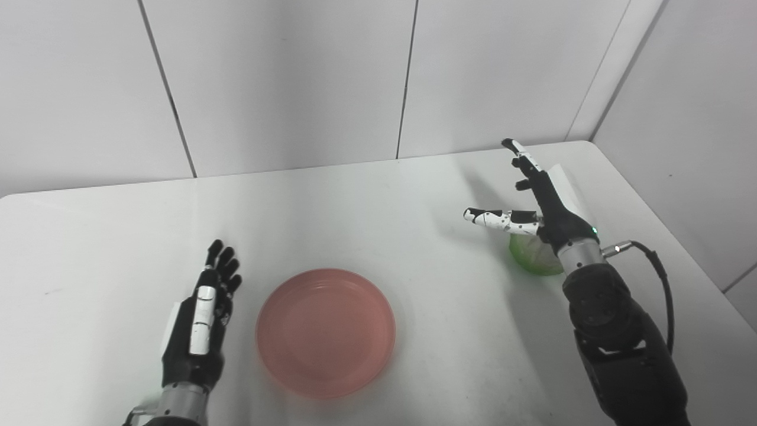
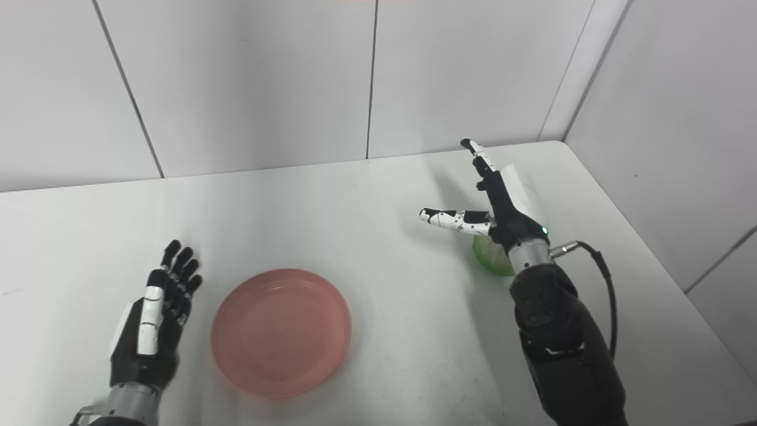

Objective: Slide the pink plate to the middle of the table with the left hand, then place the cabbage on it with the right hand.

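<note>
Two-handed bench scene, seen from the robot's head. A white bench (image 1: 378,201) with rounded far corners stands against pale panelled walls (image 1: 284,77).

Plate (image 1: 326,331): pink, round, shallow, lying flat on the bench toward the near edge, somewhat left of the bench's middle line. It carries nothing.

Left hand (image 1: 201,322): beside the plate's left rim, near it but apart from it. The fingers (image 1: 222,266) are extended, close together, pointing away from the robot; the thumb side faces up. The hand holds nothing. Whether its lower edge touches the bench cannot be told.

Cabbage (image 1: 532,255): a small green rounded piece on the right part of the bench, well apart from the plate. Only its left and lower portions show; the rest is hidden behind the right wrist.

Right hand (image 1: 547,204): spread wide and empty, directly above and in front of the cabbage. The fingers (image 1: 520,155) reach up and away toward the far wall; the thumb (image 1: 494,218) juts out to the left, well separated from them. No fingertip is closed on the cabbage; contact between palm and cabbage cannot be told.

Right forearm (image 1: 621,349): dark, entering from the lower right, with a black cable (image 1: 662,284) looping from the wrist along its outer side.
</note>
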